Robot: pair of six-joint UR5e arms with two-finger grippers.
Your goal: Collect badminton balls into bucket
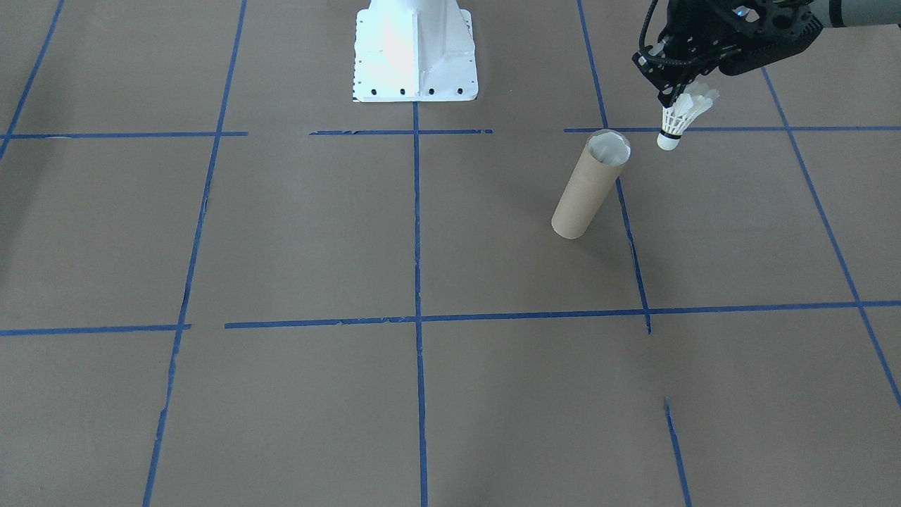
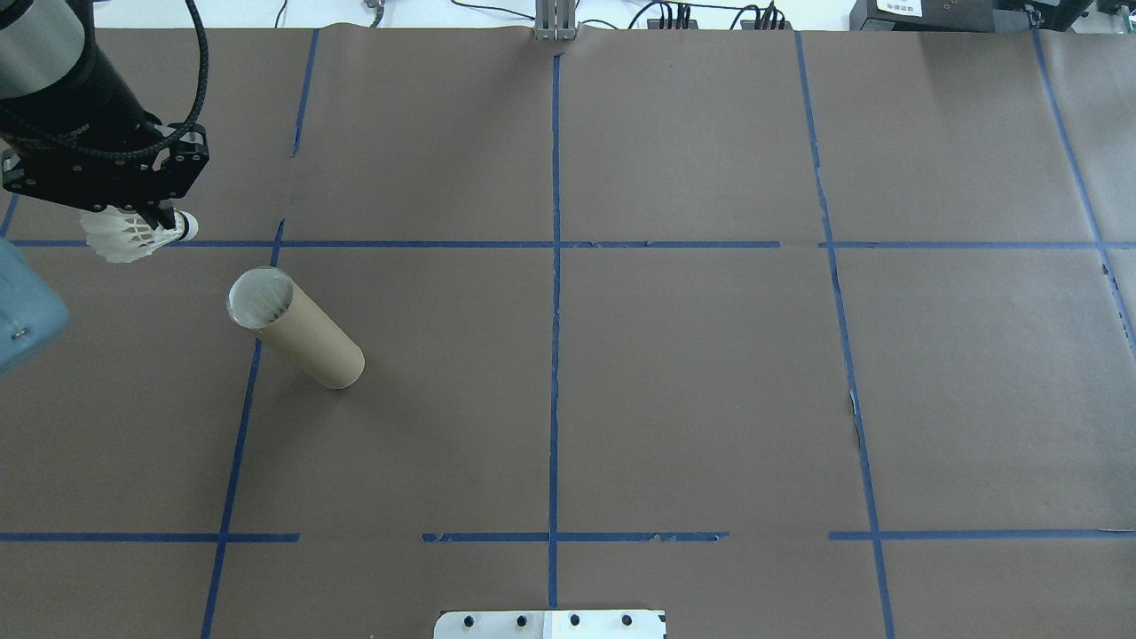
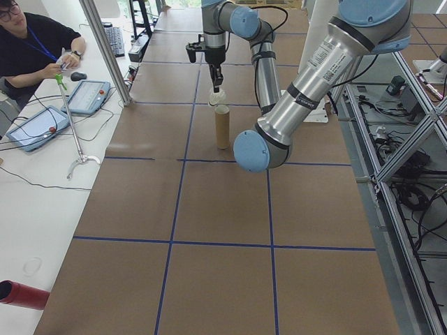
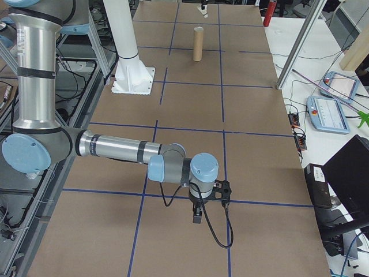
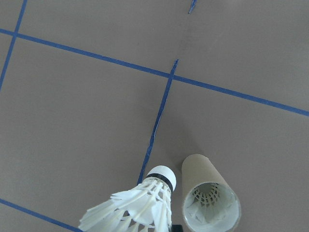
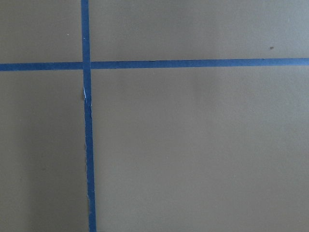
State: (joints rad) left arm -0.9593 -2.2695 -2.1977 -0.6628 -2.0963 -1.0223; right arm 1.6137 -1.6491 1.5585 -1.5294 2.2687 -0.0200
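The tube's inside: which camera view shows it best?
The left wrist view: it looks straight into the tube, showing a shuttlecock inside. The overhead and front-facing views show only a pale mouth; the side views show its wall.

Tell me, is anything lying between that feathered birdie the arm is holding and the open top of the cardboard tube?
Nothing: in the left wrist view the shuttlecock hangs beside the tube, with only bare brown table and blue tape in the gap.

The left end effector point(image 1: 681, 98) points downward above the tabletop point(image 1: 493, 394), its fingers clamped on a shuttlecock point(image 1: 681, 116). The right arm point(image 4: 115, 151) stretches low, its end effector point(image 4: 196, 214) pointing down, fingers too small to judge.
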